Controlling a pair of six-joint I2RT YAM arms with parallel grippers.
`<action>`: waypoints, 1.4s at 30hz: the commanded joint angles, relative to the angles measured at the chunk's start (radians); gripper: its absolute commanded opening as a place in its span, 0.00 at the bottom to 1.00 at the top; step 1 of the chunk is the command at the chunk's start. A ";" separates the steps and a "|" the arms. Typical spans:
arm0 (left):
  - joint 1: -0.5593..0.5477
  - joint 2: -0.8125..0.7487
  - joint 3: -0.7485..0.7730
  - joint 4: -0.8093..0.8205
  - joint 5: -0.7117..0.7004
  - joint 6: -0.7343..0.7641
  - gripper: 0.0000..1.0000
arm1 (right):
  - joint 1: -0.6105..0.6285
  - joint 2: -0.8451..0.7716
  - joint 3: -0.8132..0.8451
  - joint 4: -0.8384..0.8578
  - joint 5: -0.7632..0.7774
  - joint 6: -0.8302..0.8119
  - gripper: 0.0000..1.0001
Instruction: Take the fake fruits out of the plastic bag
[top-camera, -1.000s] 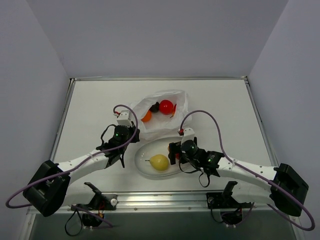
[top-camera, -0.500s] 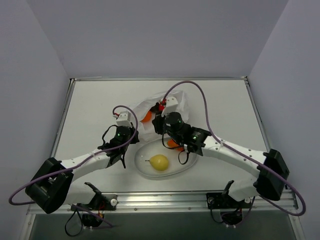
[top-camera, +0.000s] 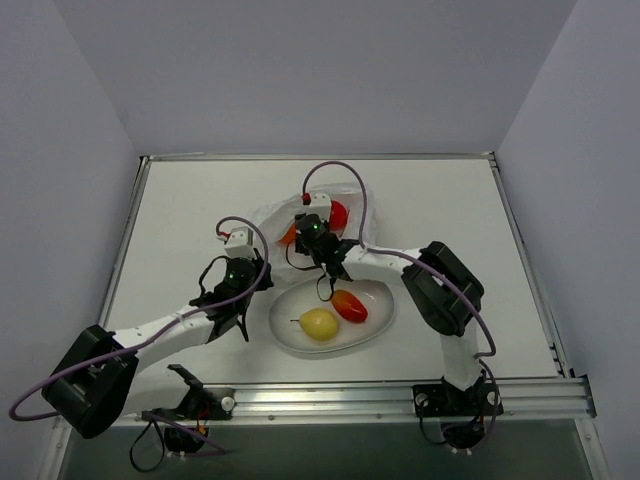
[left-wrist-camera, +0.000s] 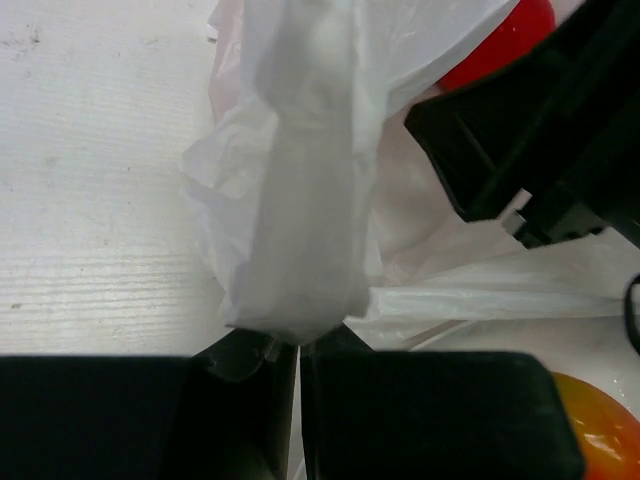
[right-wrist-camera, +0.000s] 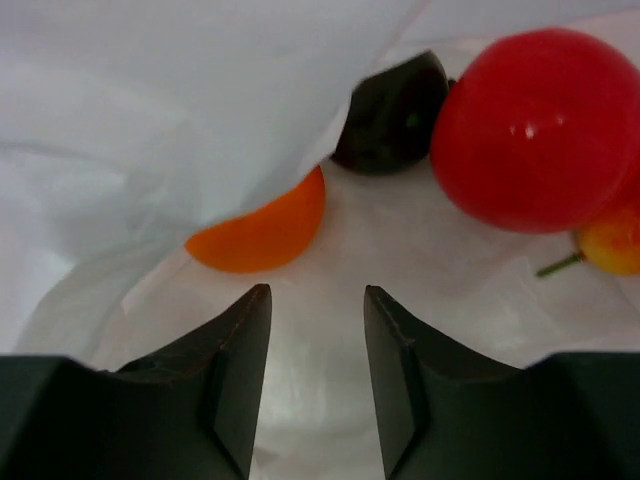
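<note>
The bag (left-wrist-camera: 300, 180) lies mid-way across the bench (top-camera: 180, 220), nearer its far edge. The left gripper (left-wrist-camera: 297, 352) is pinched tight on a fold of the bag's left rim. The right gripper (right-wrist-camera: 316, 300) sits in the bag's mouth, its fingers a narrow gap apart and holding nothing. Just ahead of it lie an orange (right-wrist-camera: 262, 238), a plum (right-wrist-camera: 392, 100), a round red fruit (right-wrist-camera: 540, 130) and a small stemmed fruit (right-wrist-camera: 615, 245). On the plate (top-camera: 378, 318), by the middle of the near edge, a pear (top-camera: 319, 324) and a red-orange fruit (top-camera: 349, 306) rest side by side.

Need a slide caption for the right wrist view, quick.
Open right tool in the bag, facing an orange, a plum and a red fruit.
</note>
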 joint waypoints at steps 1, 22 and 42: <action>-0.001 -0.040 0.005 0.040 -0.040 -0.023 0.02 | -0.003 0.055 0.092 0.142 0.063 0.099 0.39; -0.001 -0.045 0.011 0.050 -0.009 -0.007 0.02 | -0.031 0.350 0.333 0.166 0.143 0.235 0.70; -0.001 -0.088 0.007 0.043 -0.038 0.028 0.02 | 0.013 -0.132 -0.012 -0.008 -0.019 0.113 0.41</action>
